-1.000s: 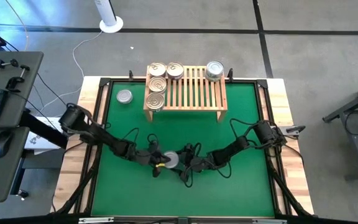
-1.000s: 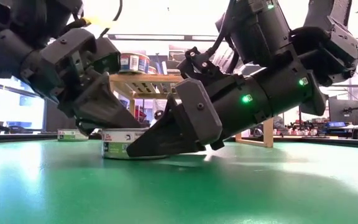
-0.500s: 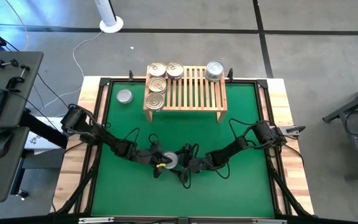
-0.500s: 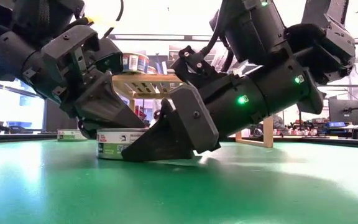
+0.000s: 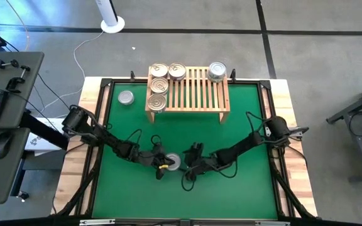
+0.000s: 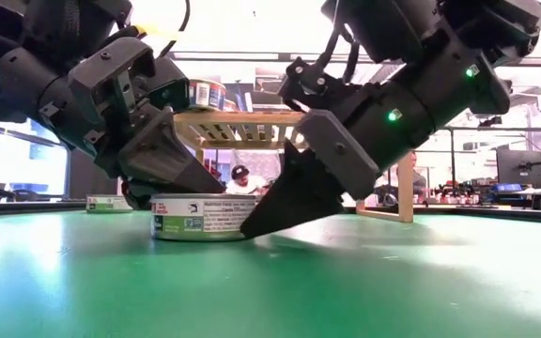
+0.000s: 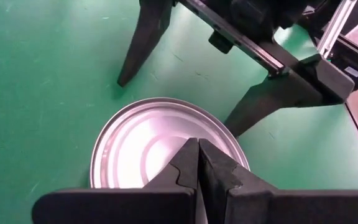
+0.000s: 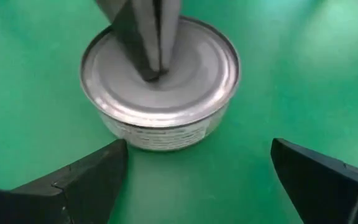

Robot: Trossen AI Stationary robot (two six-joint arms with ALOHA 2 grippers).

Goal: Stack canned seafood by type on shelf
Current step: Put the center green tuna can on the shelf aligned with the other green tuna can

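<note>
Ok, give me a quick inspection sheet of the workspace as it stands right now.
Surface: green mat on a wood-edged table.
Job's things: five tins on the shelf, four at its left, one silver tin at the far right corner; one loose tin beside the shelf; centre tin upright on the mat.
Clutter: nothing seen.
Grippers: left claw shut, tips over the centre tin's lid; right claw open, facing that tin.
Cables: looped along both arms.
Surroundings: desk with keyboard and mouse; person behind the shelf.

seven tins: four gold-tan ringed tops (image 5: 158, 85) on one wooden shelf (image 5: 200, 94), three silver tops (image 5: 217, 70), one green mat (image 5: 231, 188), two grippers (image 5: 160, 164)
</note>
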